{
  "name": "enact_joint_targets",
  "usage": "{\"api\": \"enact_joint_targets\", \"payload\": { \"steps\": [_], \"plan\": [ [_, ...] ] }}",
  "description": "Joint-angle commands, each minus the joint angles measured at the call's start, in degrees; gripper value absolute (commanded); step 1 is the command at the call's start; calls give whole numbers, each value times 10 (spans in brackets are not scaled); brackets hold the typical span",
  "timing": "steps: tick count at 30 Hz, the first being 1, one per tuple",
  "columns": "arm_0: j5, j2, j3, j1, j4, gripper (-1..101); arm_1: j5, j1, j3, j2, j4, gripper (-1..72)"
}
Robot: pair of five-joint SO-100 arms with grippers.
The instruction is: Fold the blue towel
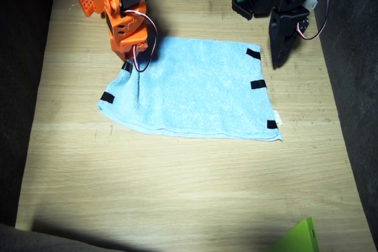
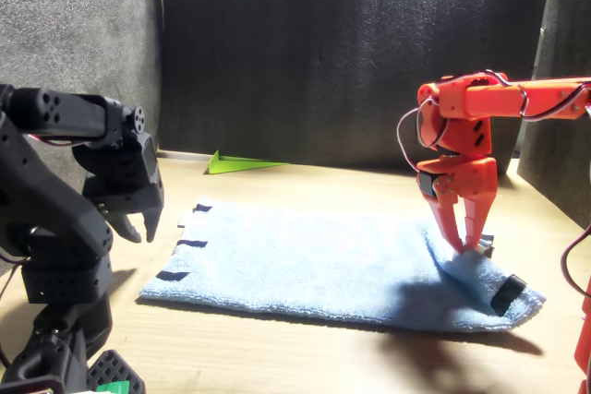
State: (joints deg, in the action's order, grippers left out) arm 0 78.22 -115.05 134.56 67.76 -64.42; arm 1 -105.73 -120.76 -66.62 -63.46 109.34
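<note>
The blue towel point(image 1: 195, 92) lies spread on the wooden bench point(image 1: 177, 193), doubled over with black tape strips point(image 1: 258, 84) along two edges and a small white tag point(image 1: 277, 121) at one corner. The orange right end effector point(image 2: 467, 239) stands over the middle of one side edge of the towel, its jaws narrow and pinching the cloth, which lifts into a ridge there. The black left end effector point(image 2: 138, 223) hangs just off the towel's opposite edge, jaws parted and empty. A lime-green piece point(image 1: 298, 237) rests well apart from the towel.
</note>
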Motion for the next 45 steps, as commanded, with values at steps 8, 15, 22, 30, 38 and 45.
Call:
{"api": "enact_joint_targets", "payload": {
  "steps": [8, 15, 22, 30, 38, 45],
  "plan": [
    [7, -11, -3, -2, -5, 79, 40, -67, 48, -17, 20, 0],
    [8, -8, -4, -3, -4, 83, 86, -131, 128, -29, 7, 0],
    [9, -7, -4, -2, -4, 82, 58, -129, 186, -56, -121, -1],
    [9, -2, -7, -2, -4, 79, 45, -154, 182, -14, -215, -1],
    [10, 8, -13, -2, -4, 77, 39, -240, 182, 85, -216, -1],
    [10, 2, -10, -1, -4, 89, 72, -294, 185, 118, -226, 122]
  ]
}}
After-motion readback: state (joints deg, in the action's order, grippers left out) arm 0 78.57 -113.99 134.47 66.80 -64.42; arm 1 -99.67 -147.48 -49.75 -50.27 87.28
